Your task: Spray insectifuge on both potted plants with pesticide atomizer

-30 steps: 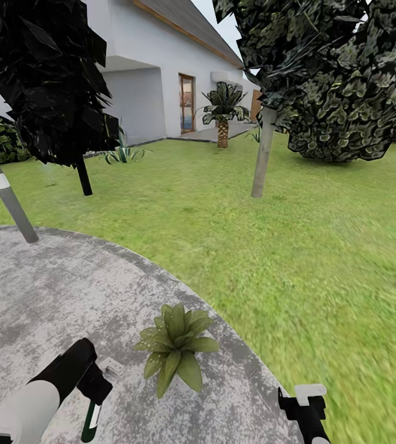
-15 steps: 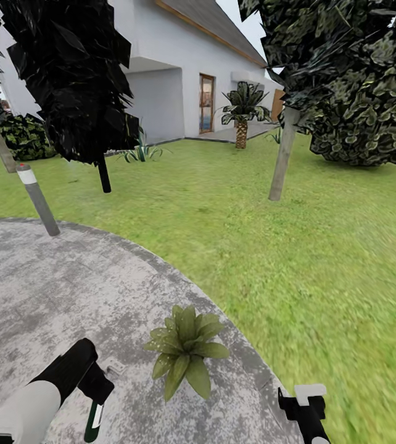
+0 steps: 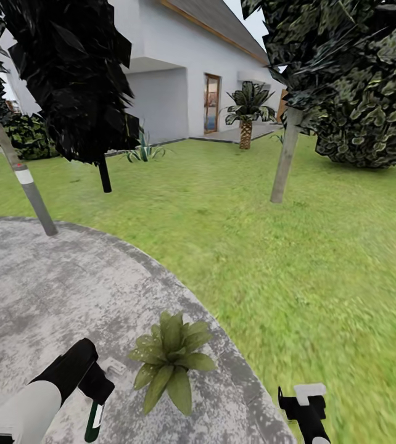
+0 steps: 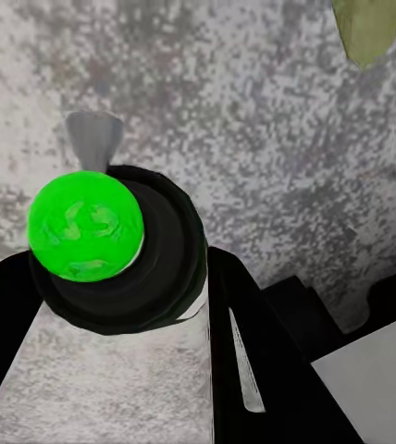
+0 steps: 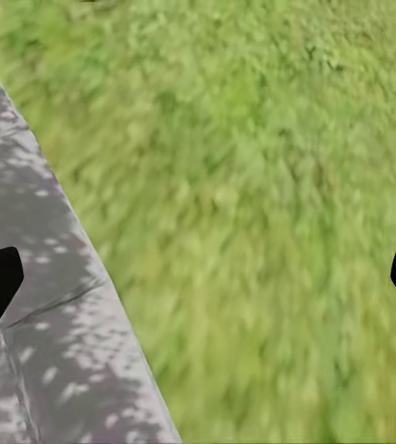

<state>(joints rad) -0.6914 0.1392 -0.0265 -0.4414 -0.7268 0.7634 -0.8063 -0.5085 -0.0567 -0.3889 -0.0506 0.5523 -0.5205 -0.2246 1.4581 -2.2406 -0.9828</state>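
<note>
One potted plant, a low rosette of pointed green leaves, stands near the edge of the round gravel patio, just ahead of me. My left gripper hangs left of it, shut on the pesticide atomizer, whose dark body with a pale label points down. In the left wrist view the atomizer is a dark round body with a green disc, held between black fingers, and a leaf tip shows beyond it. My right gripper is open over the patio's rim and the lawn.
A slanted grey pole with a white band stands at the patio's far left edge. Three tree trunks rise from the lawn. Beyond are a spiky agave, a small palm and the white house.
The whole picture has shifted as the camera turned and moved; the plant now sits lower and further left in view. Both arms keep their pose, and the atomizer stays gripped.
</note>
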